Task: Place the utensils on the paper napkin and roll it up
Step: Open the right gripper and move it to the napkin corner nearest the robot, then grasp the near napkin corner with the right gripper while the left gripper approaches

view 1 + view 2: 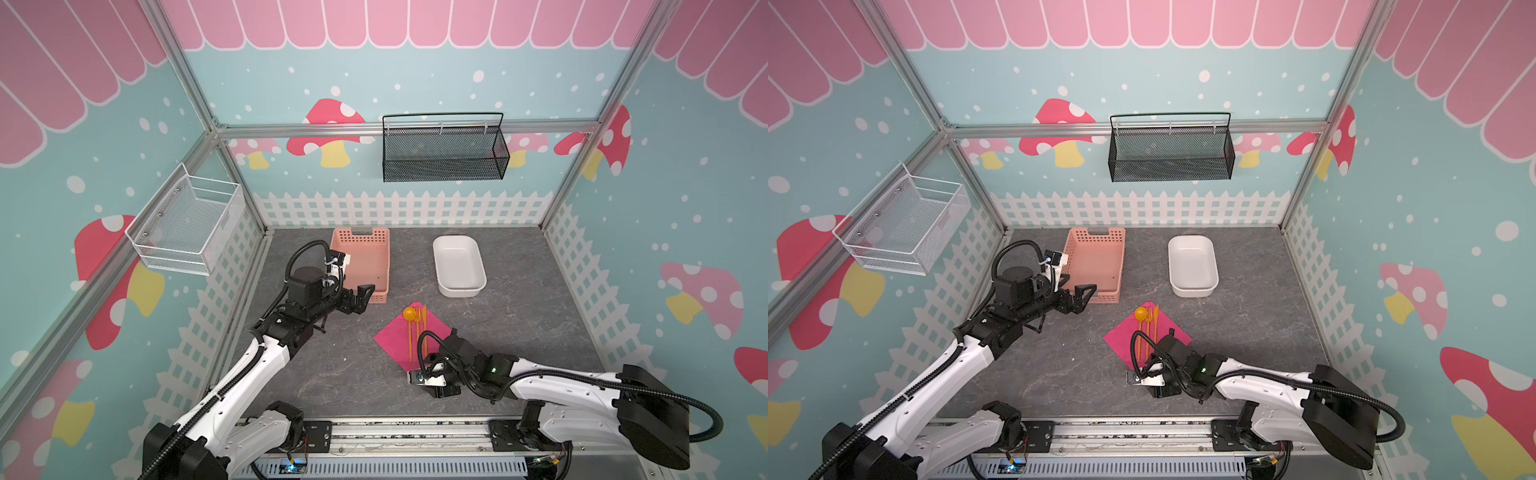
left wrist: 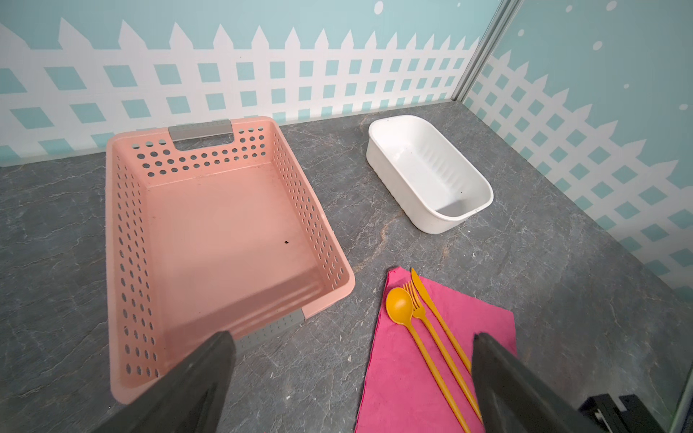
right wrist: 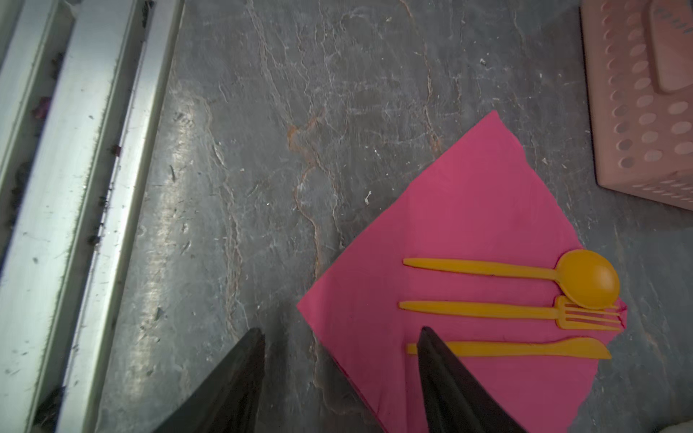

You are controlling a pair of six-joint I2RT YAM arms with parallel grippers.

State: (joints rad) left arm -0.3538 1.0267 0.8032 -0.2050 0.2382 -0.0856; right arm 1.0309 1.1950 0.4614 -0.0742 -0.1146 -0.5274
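While the left fingers (image 2: 187, 390) and right fingers (image 3: 232, 378) are hovering spread and empty, the limp napkin (image 3: 468, 210) is cradling light, slippery utensils (image 3: 476, 310), likely wanting a gentle pinch at its 3 o'clock corner.

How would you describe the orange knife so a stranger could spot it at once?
On the grey tabletop, find the bright pink napkin near the salmon basket. Three orange utensils lie side by side on it. The knife is the outer one beside the fork, farthest from the spoon: flat blade, no bowl or prongs.
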